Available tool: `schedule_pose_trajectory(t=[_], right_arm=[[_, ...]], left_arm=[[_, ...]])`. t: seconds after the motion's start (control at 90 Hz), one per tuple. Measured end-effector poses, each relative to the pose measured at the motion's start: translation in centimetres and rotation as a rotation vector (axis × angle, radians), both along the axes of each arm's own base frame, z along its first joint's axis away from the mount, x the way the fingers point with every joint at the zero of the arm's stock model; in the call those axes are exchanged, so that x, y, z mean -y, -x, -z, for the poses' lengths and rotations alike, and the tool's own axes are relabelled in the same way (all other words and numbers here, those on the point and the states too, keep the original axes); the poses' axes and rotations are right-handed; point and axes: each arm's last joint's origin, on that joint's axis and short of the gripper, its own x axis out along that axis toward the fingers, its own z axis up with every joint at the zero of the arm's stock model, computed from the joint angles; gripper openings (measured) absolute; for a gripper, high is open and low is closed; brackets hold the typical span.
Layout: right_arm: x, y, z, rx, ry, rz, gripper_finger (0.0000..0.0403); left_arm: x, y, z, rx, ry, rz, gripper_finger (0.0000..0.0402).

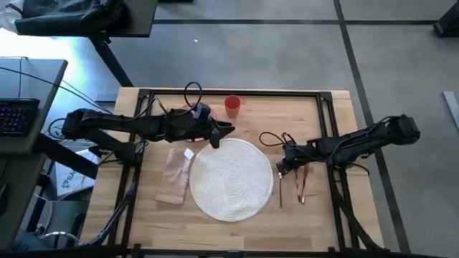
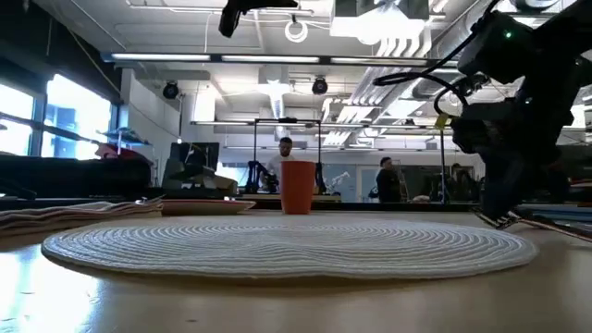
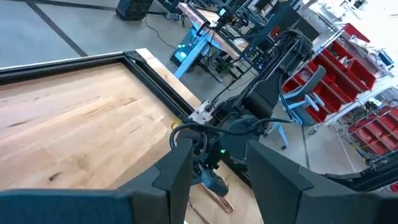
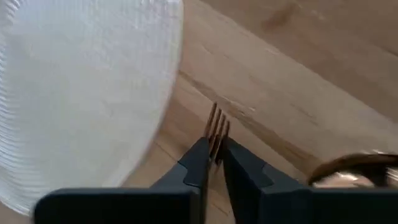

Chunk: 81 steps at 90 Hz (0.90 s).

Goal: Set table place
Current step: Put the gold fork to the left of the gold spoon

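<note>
- The round white woven placemat (image 1: 231, 177) lies at the centre of the high view, ribbed in concentric rings
- A beige napkin (image 1: 174, 176) lies just left of it; the orange cup (image 1: 232, 105) stands upright above it, near the table's far edge
- The right gripper (image 4: 214, 151) is closed on a copper fork (image 4: 217, 132) beside the mat's right rim, with more cutlery (image 1: 301, 188) below it
- The left gripper (image 1: 228, 130) hangs over the mat's upper edge, fingers apart and empty
- The light wood table (image 1: 315, 216) is black-framed; people stand in the workshop behind
</note>
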Motion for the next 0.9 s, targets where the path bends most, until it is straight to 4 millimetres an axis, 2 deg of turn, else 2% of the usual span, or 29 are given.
schedule_pose_trajectory(t=[0.167, 0.3, 0.411, 0.522, 0.9], right_arm=[[0.1, 0.1, -1.3, -0.093, 0.039, 0.009, 0.0110], [0.0, -0.9, -2.9, -0.036, 0.047, 0.000, 0.0124], [-0.2, -1.9, -3.0, 0.054, -0.003, -0.039, 0.0117], [-0.3, -2.2, -2.6, 0.052, -0.017, -0.035, 0.0100], [-0.3, -2.4, 0.0, -0.114, 0.018, -0.085, 0.0057]], left_arm=[[0.0, 0.0, 0.0, 0.001, 0.006, -0.002, 0.0131], [0.0, 0.0, 0.0, 0.000, 0.016, -0.004, 0.0131], [0.0, 0.1, 0.2, -0.022, 0.016, -0.001, 0.0131], [0.1, 0.3, 0.9, -0.096, 0.029, 0.037, 0.0131], [0.2, 1.6, 3.4, -0.363, 0.128, 0.005, 0.0131]])
